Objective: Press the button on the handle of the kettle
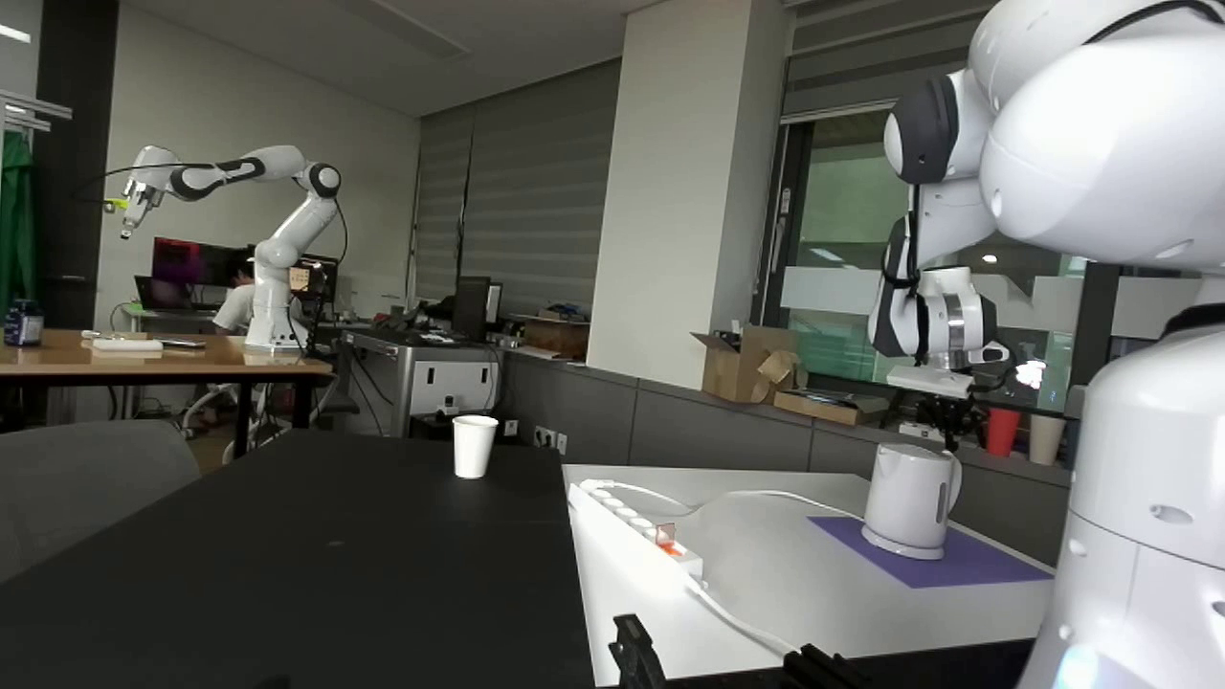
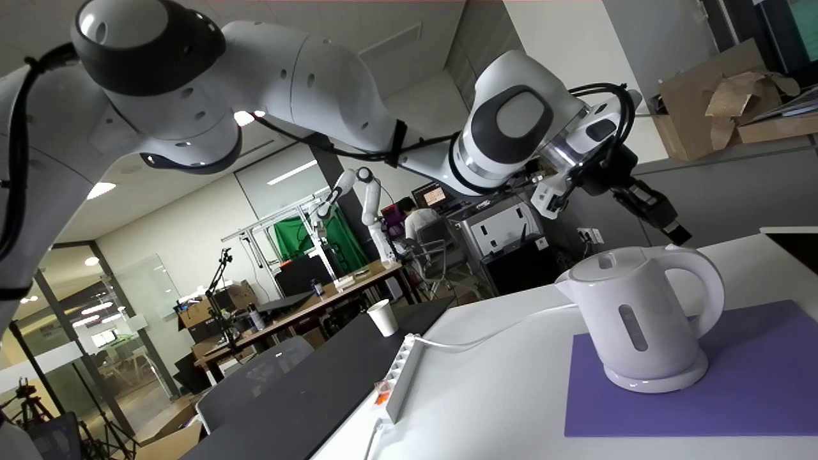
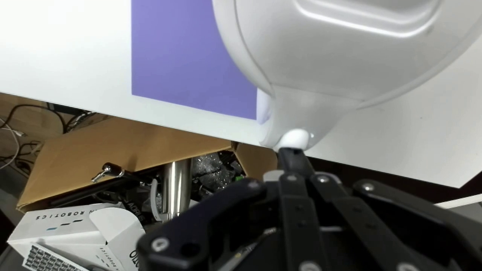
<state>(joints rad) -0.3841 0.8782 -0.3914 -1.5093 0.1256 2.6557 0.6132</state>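
Observation:
The white kettle (image 1: 900, 498) stands upright on a purple sheet on the white table, also in an exterior view (image 2: 632, 319). Its lid and the root of its handle fill the top of the wrist view (image 3: 331, 60). The white button (image 3: 295, 138) sits on top of the handle and also shows in an exterior view (image 2: 672, 248). My black gripper (image 3: 295, 152) is shut and holds nothing. It points down from above, tips right at the button, also in both exterior views (image 1: 949, 435) (image 2: 680, 236). I cannot tell whether the tips touch the button.
The purple sheet (image 2: 754, 377) lies under the kettle. A white power strip (image 1: 632, 517) and its cable lie on the white table (image 1: 766, 565). A paper cup (image 1: 474, 445) stands on the black table (image 1: 335, 545). An open cardboard box (image 3: 143, 143) is below the table edge.

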